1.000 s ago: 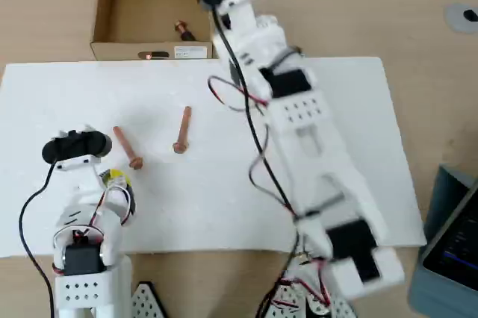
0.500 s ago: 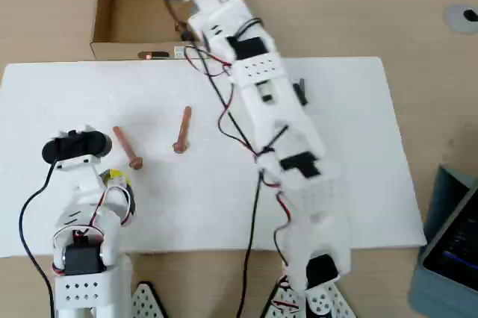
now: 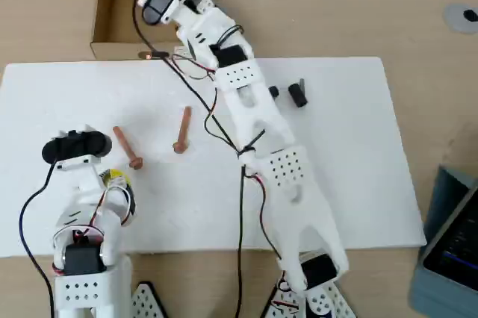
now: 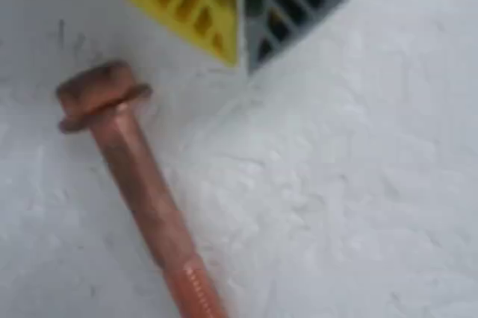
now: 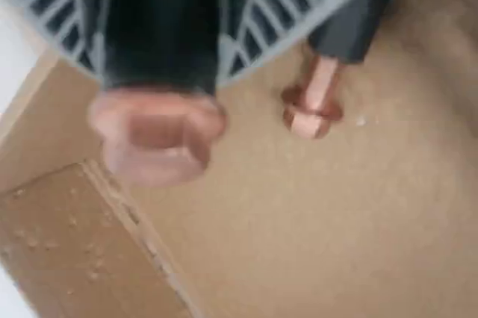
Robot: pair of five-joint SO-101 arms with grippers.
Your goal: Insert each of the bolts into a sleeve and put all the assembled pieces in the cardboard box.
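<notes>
While the right gripper (image 5: 163, 38) hangs over the cardboard box (image 5: 299, 228) floor near one wall, clamped on a sleeved bolt (image 5: 157, 135), another assembly (image 5: 314, 105) lies just beside; left gripper (image 4: 240, 55) closed, empty, beside a loose bolt (image 4: 142, 184) on open mat (image 3: 358, 169).

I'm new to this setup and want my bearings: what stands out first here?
The right arm stretches across the white mat to the cardboard box, its tool holding a sleeved bolt over it, where another assembled piece lies. Two bare bolts lie on the mat near the left arm.
</notes>
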